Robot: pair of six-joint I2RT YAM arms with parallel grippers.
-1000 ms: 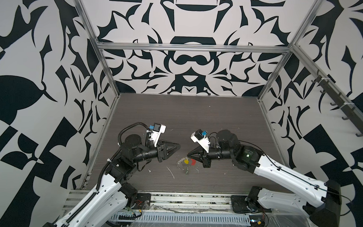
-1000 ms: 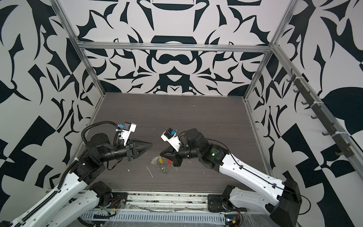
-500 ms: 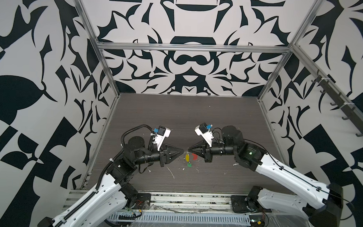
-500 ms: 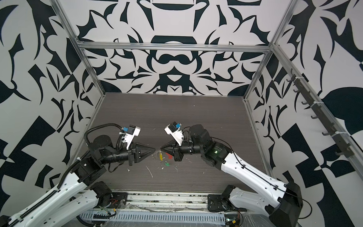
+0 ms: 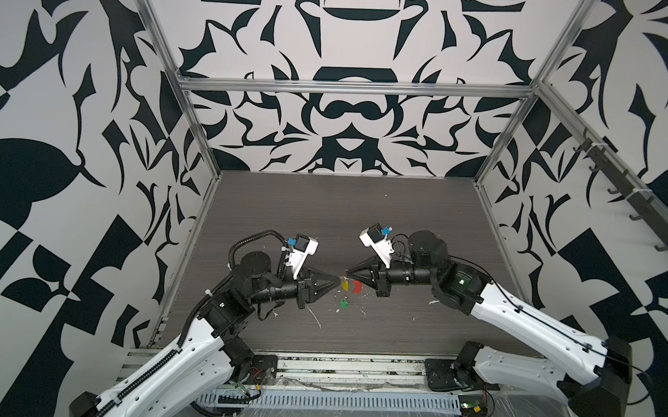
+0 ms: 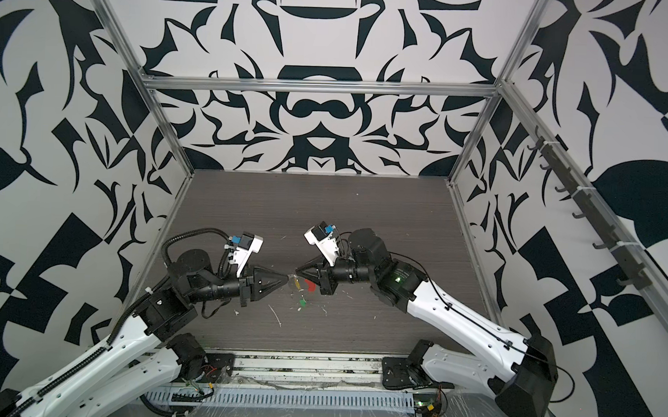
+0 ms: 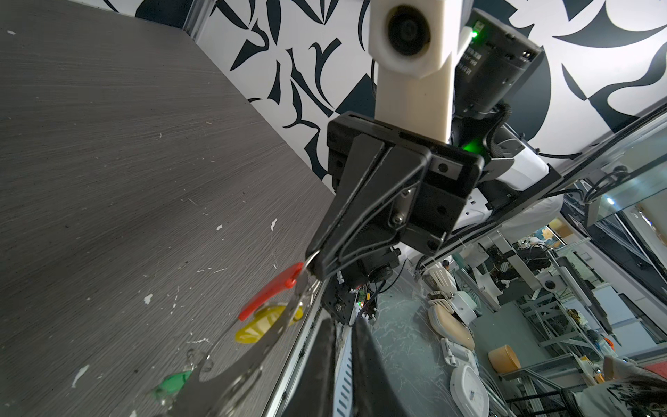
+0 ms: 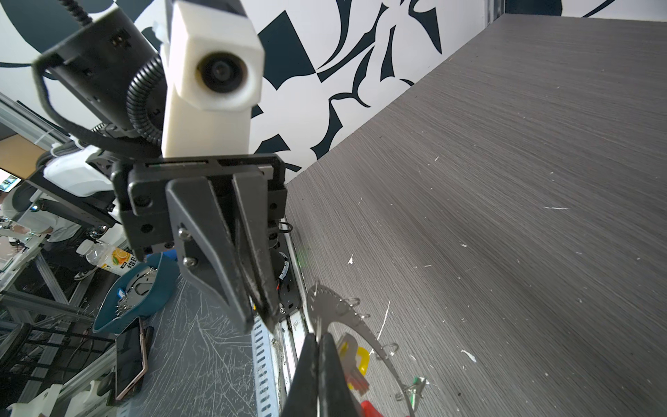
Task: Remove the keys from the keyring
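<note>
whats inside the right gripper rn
The right gripper is shut on the keyring, on the bare ring just above its red key. The pinched stretch is hidden between the fingers.

Black-and-white patterned walls (image 5: 347, 114), aluminium frame rails (image 5: 352, 88), dark wood-grain floor (image 5: 344, 209) (white-flecked)

Dark table (image 5: 343, 217) strewn with white flecks (image 5: 315, 317)

Bright, even overhead light in both top views; soft shadows on the surface (image 5: 362, 218); wrist views bow at the edges; keyring (image 7: 245, 361) blurred near the lens; background hazy.
</note>
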